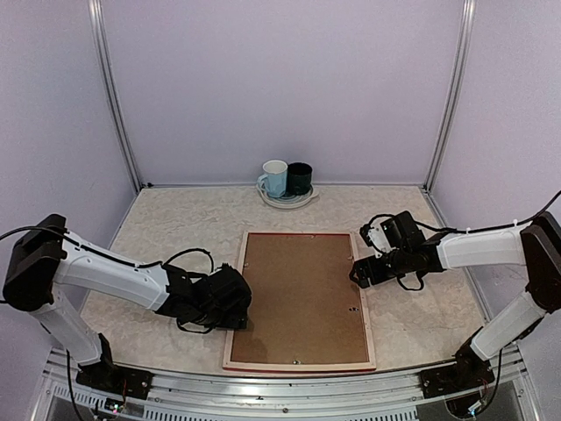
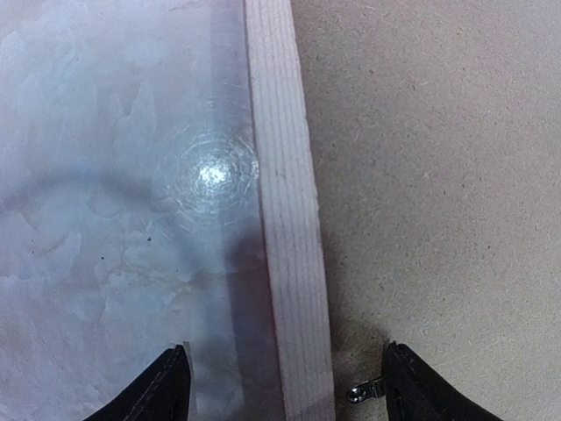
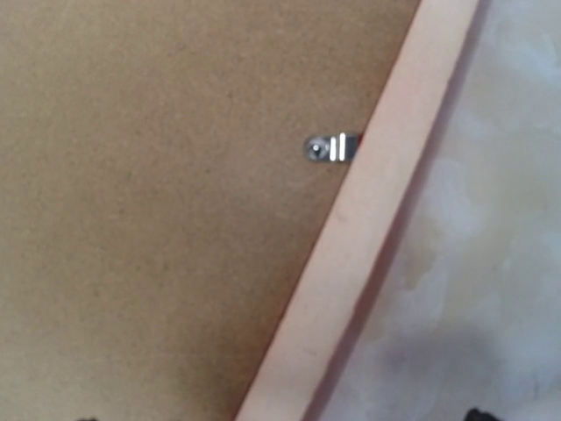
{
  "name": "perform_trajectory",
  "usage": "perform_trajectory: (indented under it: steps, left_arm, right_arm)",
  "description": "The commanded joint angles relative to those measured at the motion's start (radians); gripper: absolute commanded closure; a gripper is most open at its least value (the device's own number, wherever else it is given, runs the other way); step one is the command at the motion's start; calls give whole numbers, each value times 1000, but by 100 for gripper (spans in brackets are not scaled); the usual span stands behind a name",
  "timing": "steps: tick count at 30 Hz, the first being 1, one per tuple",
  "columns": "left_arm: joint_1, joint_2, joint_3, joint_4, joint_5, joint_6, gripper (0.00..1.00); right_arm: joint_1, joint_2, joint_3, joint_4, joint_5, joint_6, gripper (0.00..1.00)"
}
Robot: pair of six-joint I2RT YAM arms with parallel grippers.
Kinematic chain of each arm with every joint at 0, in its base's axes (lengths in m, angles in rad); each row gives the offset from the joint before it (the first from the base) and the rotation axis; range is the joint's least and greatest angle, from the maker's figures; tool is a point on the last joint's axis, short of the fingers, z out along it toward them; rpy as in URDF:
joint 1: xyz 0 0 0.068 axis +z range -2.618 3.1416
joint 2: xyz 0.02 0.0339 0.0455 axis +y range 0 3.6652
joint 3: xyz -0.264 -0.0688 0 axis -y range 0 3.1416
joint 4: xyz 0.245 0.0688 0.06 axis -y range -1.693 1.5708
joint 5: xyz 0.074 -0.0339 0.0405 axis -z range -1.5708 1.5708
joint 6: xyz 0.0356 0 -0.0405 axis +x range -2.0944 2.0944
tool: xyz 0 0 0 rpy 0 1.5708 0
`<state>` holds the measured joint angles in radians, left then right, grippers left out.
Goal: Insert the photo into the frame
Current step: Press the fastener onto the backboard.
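The table [image 1: 175,237], pale and marbled, is taken up at its near middle by the frame [image 1: 298,365], which is laid flat and face down, its long sides running away from the arms. Only the back is shown: narrow rails of pale, finely grained wood, with a thin reddish line at the outer edge. The opening is filled by a brown board [image 1: 298,298], dull and fibrous.

The left gripper [image 1: 232,303] is held low over the frame's left rail. Its jaws are spread wide and grasp nothing; in the left wrist view one black finger [image 2: 166,390] is seen over bare table and the other over the board, with the rail between them. The right gripper [image 1: 358,272] is poised at the right rail, towards the far end, its jaws likewise parted and empty.

At the far edge a plate [image 1: 289,202] is seen, with a pale mug [image 1: 274,178] and a dark mug [image 1: 299,178] set side by side on it.

A small metal clip [image 3: 331,147] is fixed on the board, touching the right rail; another is seen beside the left rail.
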<state>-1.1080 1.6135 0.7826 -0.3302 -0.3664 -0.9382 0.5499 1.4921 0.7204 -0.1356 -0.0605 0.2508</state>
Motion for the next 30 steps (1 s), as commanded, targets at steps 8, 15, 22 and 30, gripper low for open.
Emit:
perform_trajectory:
  steps: [8, 15, 22, 30]
  left_arm:
    - [-17, -48, -20, -27, 29, 17, 29]
    - [-17, -51, -27, -39, 22, 23, 30]
    - [-17, -32, -22, -25, 15, 26, 29]
    - [-17, -63, 10, -18, -9, 28, 26]
  right_arm:
    - [12, 23, -15, 20, 6, -8, 11]
    - [12, 24, -13, 17, 7, -7, 11]
    - [12, 23, -13, 16, 7, -7, 11]
    - [12, 23, -13, 16, 8, -8, 11]
